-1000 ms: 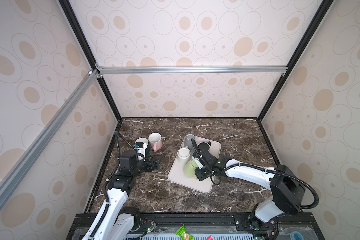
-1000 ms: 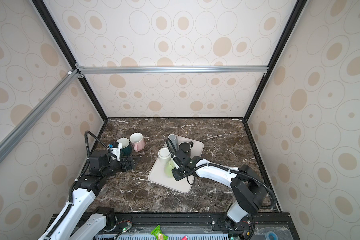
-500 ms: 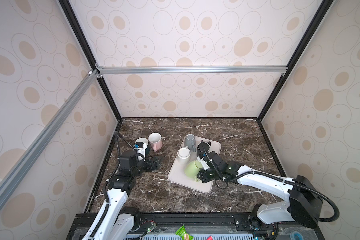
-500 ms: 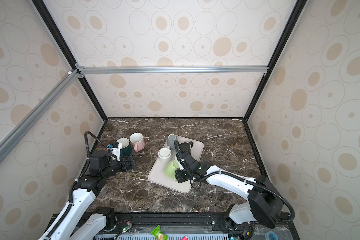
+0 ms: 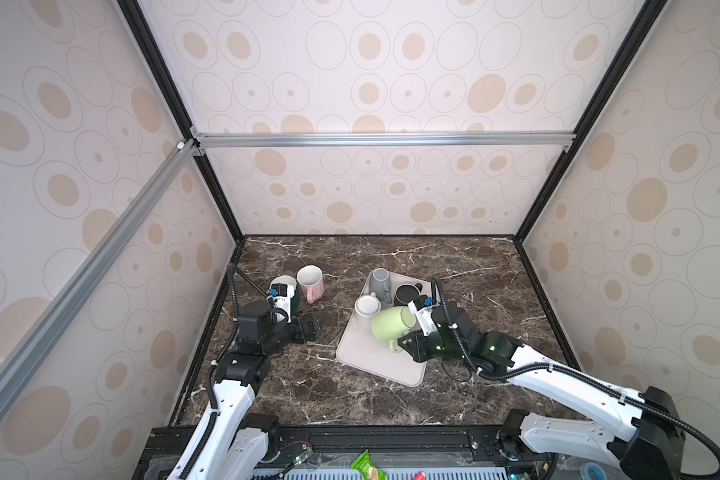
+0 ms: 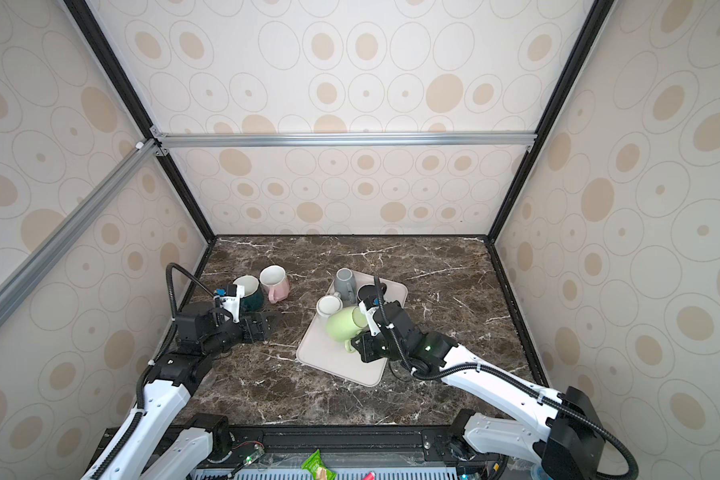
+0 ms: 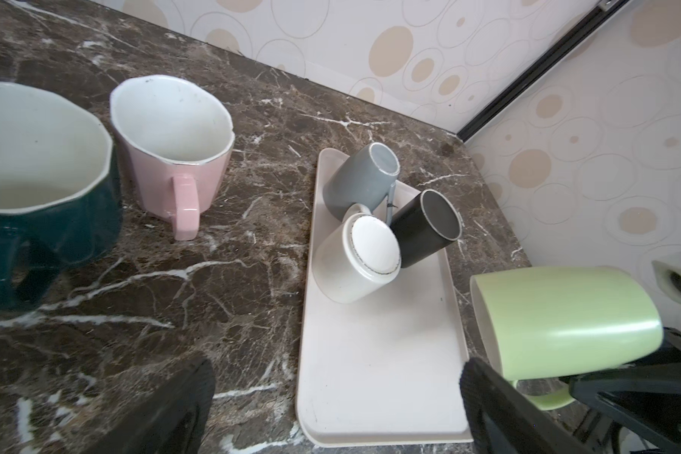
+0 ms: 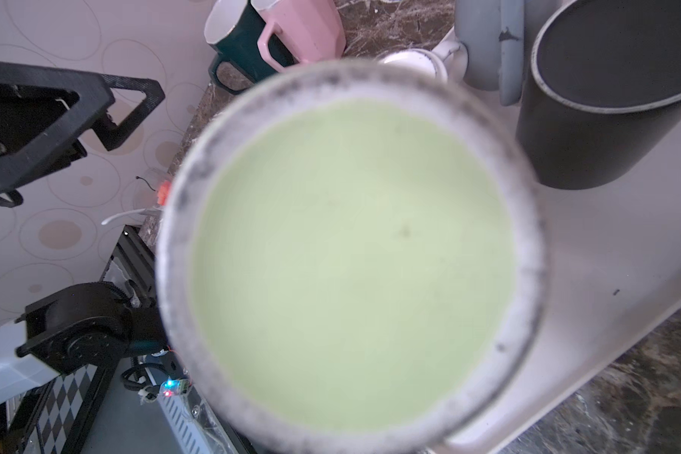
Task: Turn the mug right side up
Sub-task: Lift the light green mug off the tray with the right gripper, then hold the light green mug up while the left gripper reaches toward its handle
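- Green mug [image 5: 391,326]: on its side, raised over the near right part of the beige tray [image 5: 373,363], clear of the tray's surface as far as the left wrist view shows.
- Mouth turned toward the left arm's side; base turned toward the right wrist camera, filling that view as a blurred pale green disc inside a rough whitish ring.
- Handle pointing down, pinched between the closed-in jaws of the right gripper [image 5: 406,344]; grip on the handle only, the body of the mug free.
- Jaws of the left gripper [image 5: 316,325] spread wide, nothing between them; high over the dark marble table [image 5: 350,399], between the tray and the two mugs off the tray, apart from the green mug.
- Behind the green mug, on the far part of the tray: white mug [image 5: 366,309] base up, grey mug [image 5: 380,282] base up, black mug [image 5: 406,293] close beside them. Cannot tell for sure which way up the black one stands.
- White mug just beside the green mug in both top views; touching or not, cannot tell.
- Off the tray, on the table to the left: pink mug [image 5: 310,282] and dark green mug [image 5: 285,291], both upright with mouths up, side by side, handles toward the front.
- Dark green mug partly hidden in both top views behind the left wrist camera mount.
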Motion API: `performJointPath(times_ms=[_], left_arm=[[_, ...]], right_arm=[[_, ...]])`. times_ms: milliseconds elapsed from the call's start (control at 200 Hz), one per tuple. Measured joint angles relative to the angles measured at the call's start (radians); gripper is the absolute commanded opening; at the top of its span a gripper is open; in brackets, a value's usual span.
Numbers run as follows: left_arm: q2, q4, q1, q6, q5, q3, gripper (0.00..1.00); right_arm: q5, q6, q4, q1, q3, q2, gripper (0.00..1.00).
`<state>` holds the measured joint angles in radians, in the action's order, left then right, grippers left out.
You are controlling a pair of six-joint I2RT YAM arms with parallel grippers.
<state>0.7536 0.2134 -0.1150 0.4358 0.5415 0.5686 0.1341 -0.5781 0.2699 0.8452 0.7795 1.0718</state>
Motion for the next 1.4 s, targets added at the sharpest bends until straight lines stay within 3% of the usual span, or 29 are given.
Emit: performJointPath(times_ms=[545,850,1150,1400], left_arm=[[-0.068,-0.118,-0.066,0.2,0.145,-0.014,0.98],[0.011,-0.203,-0.134,0.266,0.146,-0.014,0.98],[0.079,-0.281,-0.249,0.329,0.114,-0.007,0.98],[0.233,-0.361,-0.353,0.369,0.098,0.042,0.98]], right_arm=[[-0.013,-0.008,-0.039,0.0,-0.017,-0.09,0.0],[-0.021,0.019,-0.034,-0.015,0.017,-0.088,0.0],[0.039,0.018,-0.105,-0.108,0.042,-0.064,0.0],[0.089,-0.01,-0.203,-0.163,0.039,-0.064,0.0]])
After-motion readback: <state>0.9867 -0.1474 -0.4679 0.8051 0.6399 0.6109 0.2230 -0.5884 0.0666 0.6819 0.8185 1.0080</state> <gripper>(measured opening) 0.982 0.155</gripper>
